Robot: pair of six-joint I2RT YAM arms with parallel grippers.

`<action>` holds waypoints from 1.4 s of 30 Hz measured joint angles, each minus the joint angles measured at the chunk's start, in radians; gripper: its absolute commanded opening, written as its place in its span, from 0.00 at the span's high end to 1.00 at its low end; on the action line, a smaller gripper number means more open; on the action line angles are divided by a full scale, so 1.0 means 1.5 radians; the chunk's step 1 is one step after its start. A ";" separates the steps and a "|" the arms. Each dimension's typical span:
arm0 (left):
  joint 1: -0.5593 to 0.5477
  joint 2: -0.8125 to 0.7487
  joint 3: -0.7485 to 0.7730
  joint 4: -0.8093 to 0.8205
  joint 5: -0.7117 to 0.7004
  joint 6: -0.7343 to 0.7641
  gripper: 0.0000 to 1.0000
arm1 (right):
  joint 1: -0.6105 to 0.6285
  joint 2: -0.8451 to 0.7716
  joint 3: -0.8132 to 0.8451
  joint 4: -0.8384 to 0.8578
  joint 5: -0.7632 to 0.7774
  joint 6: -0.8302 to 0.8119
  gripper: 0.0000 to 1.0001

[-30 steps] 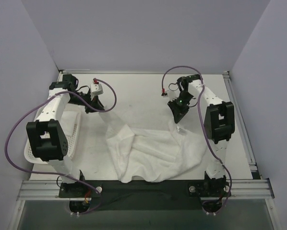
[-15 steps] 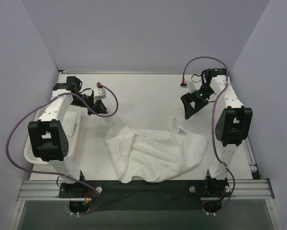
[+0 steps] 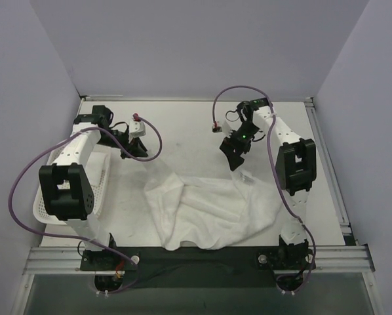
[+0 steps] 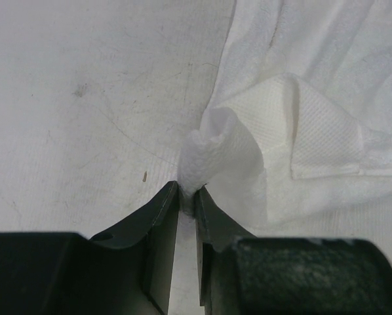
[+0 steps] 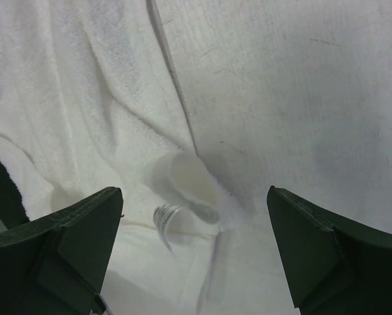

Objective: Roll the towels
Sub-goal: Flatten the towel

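At the near middle of the desk [image 3: 183, 125], a white terry towel [image 3: 209, 210] lies crumpled, with one corner drawn out toward the far left. Left tool [image 4: 187, 193]: jaws narrow, pinching that bunched corner well above the desk. Right tool [image 5: 193, 197]: jaws spread wide, holding nothing, poised over the towel's far right edge by its curled tag [image 5: 186, 184]. A perforated white basket [image 3: 104, 180] sits at the left edge, under the left arm.

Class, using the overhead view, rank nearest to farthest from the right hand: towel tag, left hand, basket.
1. Tag on the towel, right beside the right hand.
2. Left hand, across on the left.
3. Basket, far left edge.
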 measured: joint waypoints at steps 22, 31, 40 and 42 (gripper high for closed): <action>-0.129 0.023 0.087 -0.001 0.033 0.063 0.97 | -0.275 -0.094 0.010 -0.085 -0.021 0.035 1.00; -0.178 -0.107 0.080 0.014 0.026 0.167 1.00 | -0.536 -0.146 0.100 -0.083 -0.016 0.037 1.00; -0.143 -0.098 -0.227 -0.008 -0.155 0.392 0.86 | -0.500 -0.265 -0.178 -0.101 0.091 -0.023 1.00; -0.122 -0.063 -0.225 0.030 -0.180 0.406 0.81 | -0.500 -0.266 -0.193 -0.100 0.101 -0.025 1.00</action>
